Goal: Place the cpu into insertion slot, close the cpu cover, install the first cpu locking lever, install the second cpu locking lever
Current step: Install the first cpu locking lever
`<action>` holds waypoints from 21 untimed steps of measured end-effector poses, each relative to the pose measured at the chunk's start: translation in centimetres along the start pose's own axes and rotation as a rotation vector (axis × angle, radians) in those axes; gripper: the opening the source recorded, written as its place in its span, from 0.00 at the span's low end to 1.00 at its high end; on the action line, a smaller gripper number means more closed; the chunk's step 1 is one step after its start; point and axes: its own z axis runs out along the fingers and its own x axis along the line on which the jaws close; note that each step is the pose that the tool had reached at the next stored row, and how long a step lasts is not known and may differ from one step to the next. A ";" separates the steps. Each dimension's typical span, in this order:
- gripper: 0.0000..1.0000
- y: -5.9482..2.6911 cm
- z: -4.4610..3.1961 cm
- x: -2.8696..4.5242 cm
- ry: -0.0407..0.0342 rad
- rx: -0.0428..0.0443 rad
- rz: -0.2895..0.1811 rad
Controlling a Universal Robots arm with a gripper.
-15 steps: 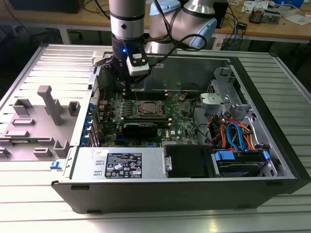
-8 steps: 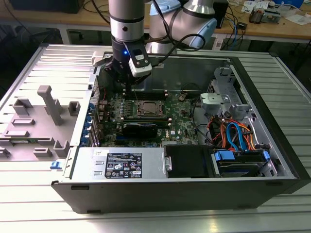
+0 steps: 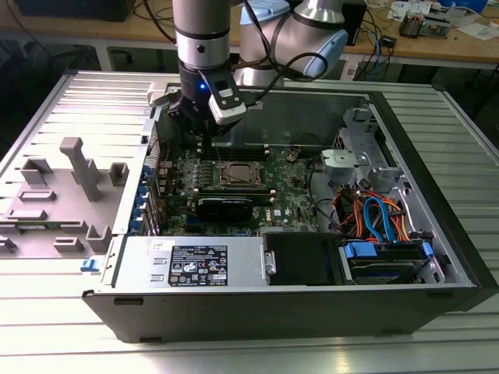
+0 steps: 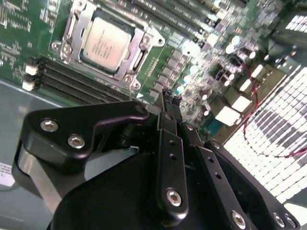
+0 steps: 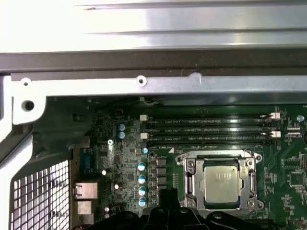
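Observation:
The cpu (image 4: 106, 42) (image 5: 221, 182) lies flat in its socket on the green motherboard, its dull silver top showing through the window of the cpu cover (image 4: 140, 44) (image 5: 192, 184), which lies down around it. In the exterior view the socket (image 3: 238, 175) sits mid-board. My gripper (image 3: 204, 139) hangs above the board, beside the socket toward the exterior view's left and back, touching nothing. In both wrist views its black fingertips (image 4: 171, 98) (image 5: 168, 194) are pressed together with nothing between them. I cannot tell whether the thin levers along the frame's sides are latched.
Black memory slots (image 5: 211, 129) run beside the socket. A black expansion card (image 3: 224, 206) lies in front of it. The case's metal wall (image 5: 144, 86) is close behind the gripper. A drive cage with coloured cables (image 3: 374, 218) fills the exterior view's right; a grey fixture tray (image 3: 70, 187) lies outside, left.

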 end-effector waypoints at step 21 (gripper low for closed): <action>0.11 2.42 0.44 -1.04 0.0000 0.0013 -0.076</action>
